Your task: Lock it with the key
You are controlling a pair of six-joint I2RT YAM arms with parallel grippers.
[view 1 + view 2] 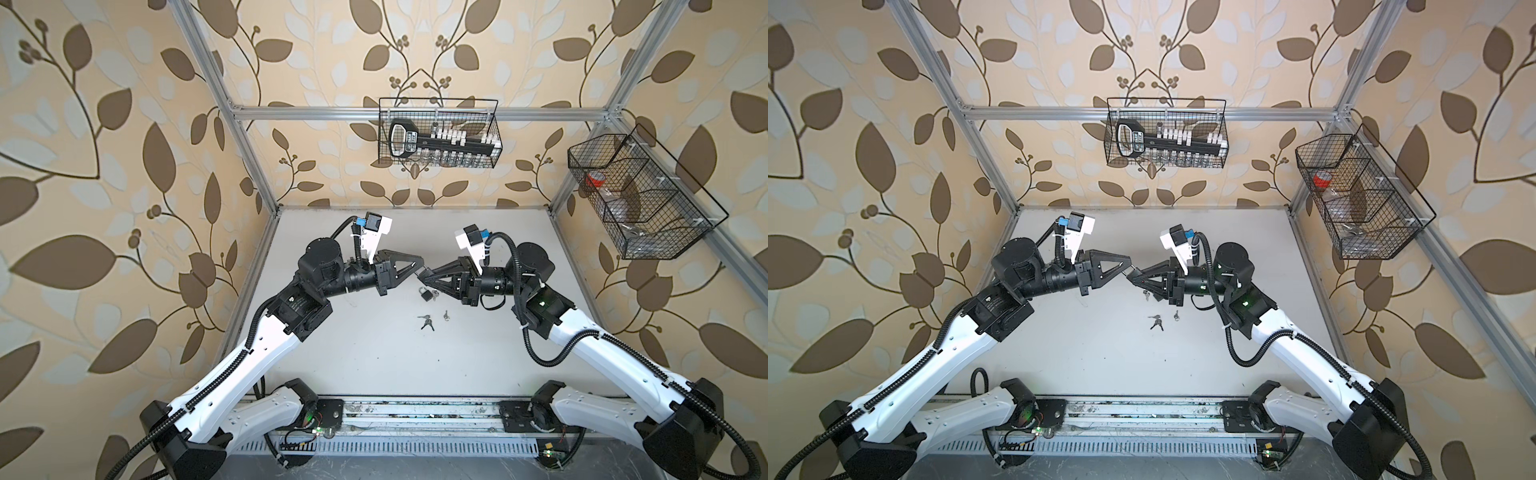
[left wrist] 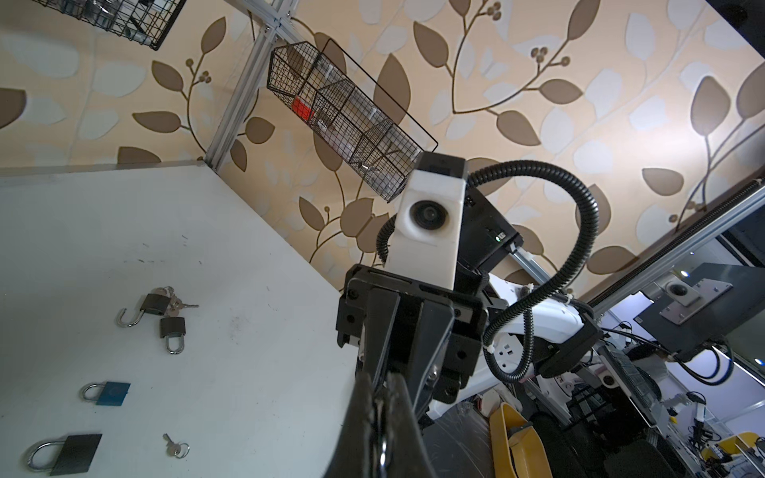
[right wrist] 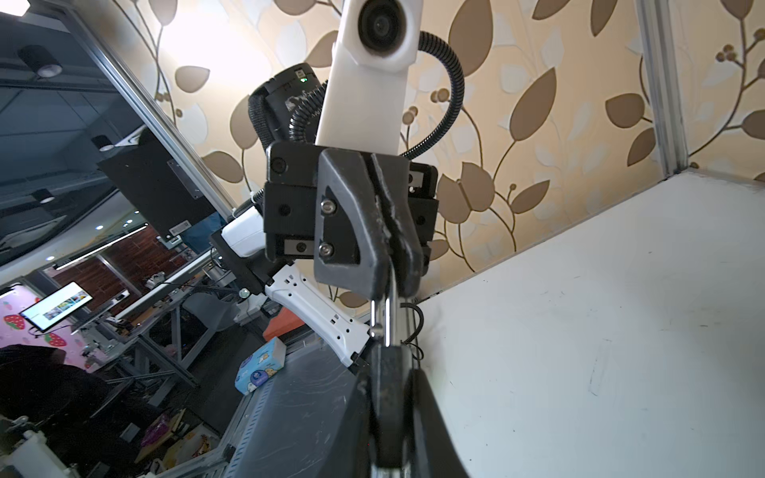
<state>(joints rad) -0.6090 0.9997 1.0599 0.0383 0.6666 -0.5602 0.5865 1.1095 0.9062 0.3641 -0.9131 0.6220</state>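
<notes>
Currently the two grippers meet tip to tip above the middle of the white surface (image 1: 374, 365). The right gripper (image 1: 424, 276) is closed on the body of a small dark padlock (image 3: 389, 393). The padlock's silver shackle (image 3: 388, 327) runs straight to the left gripper (image 1: 419, 266), whose fingers are pressed together with the top of the shackle between them. So this padlock hangs in the air, gripped from both ends.

On the surface below lie an open dark padlock (image 2: 145, 308) with a bunch of keys at its body, a shut dark padlock (image 2: 173, 331) just beside it, a blue padlock (image 2: 108, 392) and a larger black padlock (image 2: 66, 453). Both top views show only part of this group, because the grippers hang over it. Loose small silver keys (image 1: 426, 322) lie on the surface near the front of the grippers, apart from both. Which key belongs to the held padlock, I cannot tell.

A black wire basket (image 1: 384, 124) hangs on the back rail, and a divided wire basket (image 1: 656, 237) hangs on the right wall.
</notes>
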